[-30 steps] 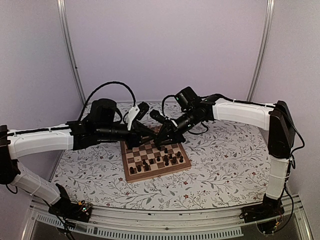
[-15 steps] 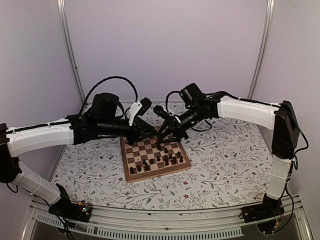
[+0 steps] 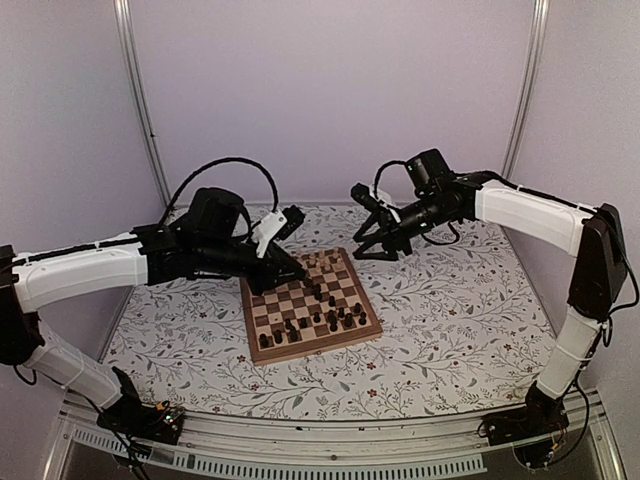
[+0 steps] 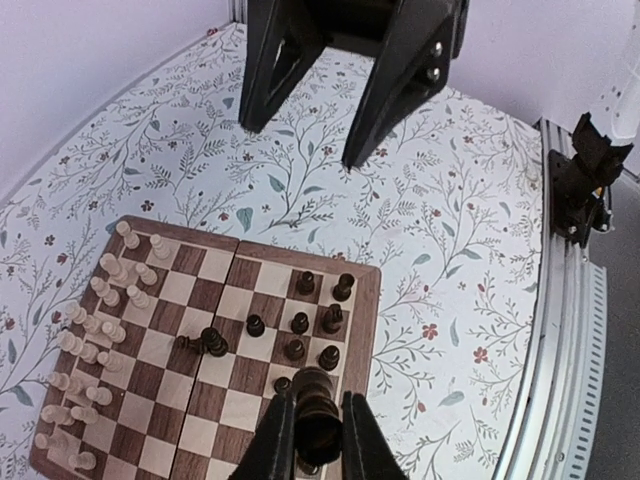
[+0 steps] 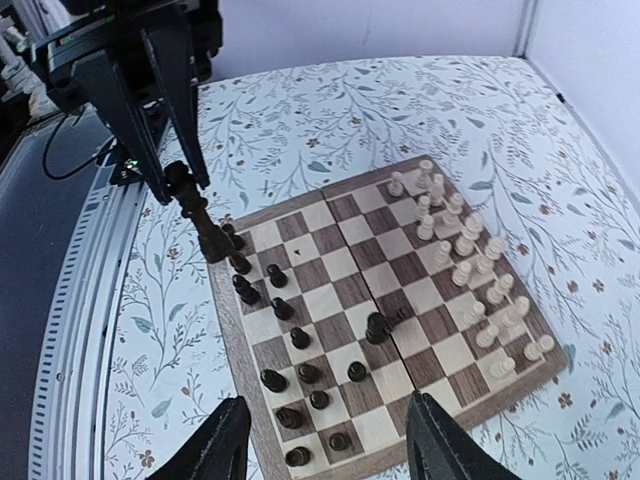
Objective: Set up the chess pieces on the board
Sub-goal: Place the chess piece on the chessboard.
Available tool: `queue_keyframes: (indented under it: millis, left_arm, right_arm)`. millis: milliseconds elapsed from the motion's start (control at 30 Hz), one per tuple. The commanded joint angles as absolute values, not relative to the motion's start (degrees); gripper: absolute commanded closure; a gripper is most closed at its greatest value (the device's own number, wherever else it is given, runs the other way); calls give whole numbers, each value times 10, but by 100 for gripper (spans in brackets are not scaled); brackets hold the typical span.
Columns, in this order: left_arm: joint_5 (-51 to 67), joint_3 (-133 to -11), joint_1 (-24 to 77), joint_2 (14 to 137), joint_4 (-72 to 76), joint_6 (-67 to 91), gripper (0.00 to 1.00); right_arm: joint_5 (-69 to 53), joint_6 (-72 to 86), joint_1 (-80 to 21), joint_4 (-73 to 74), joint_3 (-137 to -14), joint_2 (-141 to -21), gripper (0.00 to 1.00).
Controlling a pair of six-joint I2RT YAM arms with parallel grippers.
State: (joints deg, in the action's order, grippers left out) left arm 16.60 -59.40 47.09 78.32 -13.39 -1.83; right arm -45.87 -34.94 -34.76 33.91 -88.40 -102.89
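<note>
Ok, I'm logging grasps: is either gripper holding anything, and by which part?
The left gripper pinches a dark chess piece by its upper part, with the base poking out below. The right gripper is open and empty.

top cam overhead, wrist cams share board (image 4: 225, 265)

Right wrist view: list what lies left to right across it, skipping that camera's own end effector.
Left end effector gripping a dark piece → dark chess pieces on the board's left half → pale chess pieces along its right side.
</note>
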Motion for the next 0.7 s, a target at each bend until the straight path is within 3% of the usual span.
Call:
queue_keyframes:
  millis: [0, 667]
  left_arm:
    - [158, -599, 476, 805, -173, -35, 95]
    - [126, -631, 523, 937, -211, -51, 96]
  right_arm:
    - [-405, -324, -319, 292, -828, -974, 44]
    - [-323, -348, -312, 268, -796, -999, 42]
